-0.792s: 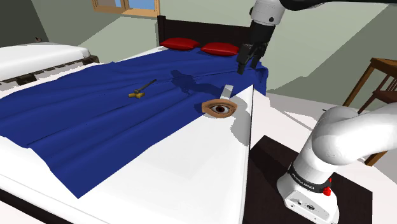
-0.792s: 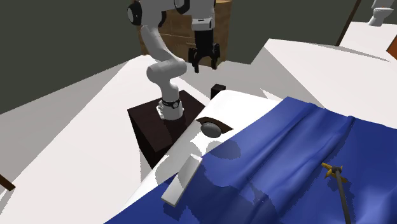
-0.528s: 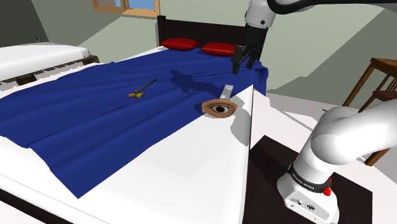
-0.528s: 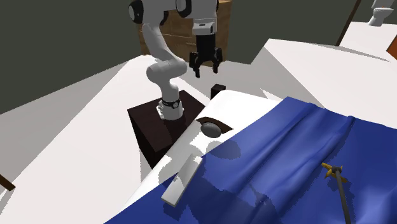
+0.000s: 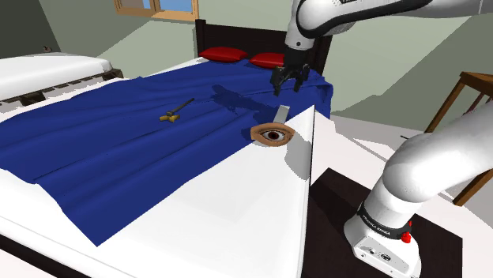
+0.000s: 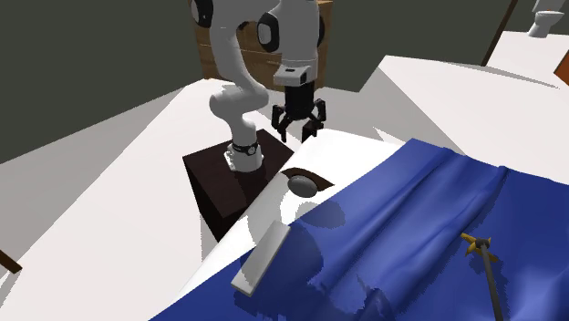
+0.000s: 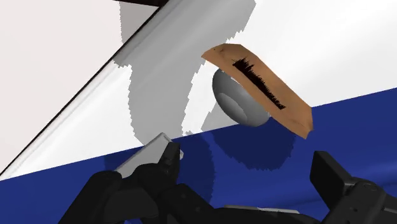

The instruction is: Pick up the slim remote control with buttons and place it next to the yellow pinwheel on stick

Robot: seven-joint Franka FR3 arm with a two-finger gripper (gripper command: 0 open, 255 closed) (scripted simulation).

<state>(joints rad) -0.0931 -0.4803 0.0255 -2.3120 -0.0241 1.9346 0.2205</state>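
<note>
1. Looking over a big bed [image 5: 237, 205] in a bedroom, with bare white sheet on the side near the robot and a wrinkly blue blanket [image 5: 103, 142] covering the rest.
2. Seeing two red pillows [image 5: 223, 54] at the head end, below a wooden-framed window [image 5: 154, 8].
3. Finding the slim grey remote control [image 5: 281, 111] lying flat near the bed's edge, right where the blue blanket is meeting the white sheet.
4. Spotting the yellow pinwheel on a dark stick [image 5: 175, 112] lying on the blanket too, well apart from the remote, toward the shoulder view's left.
5. Noticing a brown ring with a dark ball inside [image 5: 273, 134] resting near the remote, on the side closer to the robot's dark box stand [image 5: 330, 201].
6. Watching the all-black claw [image 5: 287, 87] hanging in the air over the remote, with fingers spread wide apart and gripping nothing.
7. Catching the remote's pale end peeking out just behind one black finger [image 7: 162, 167] in the wrist view, not pinched between the two.
</note>
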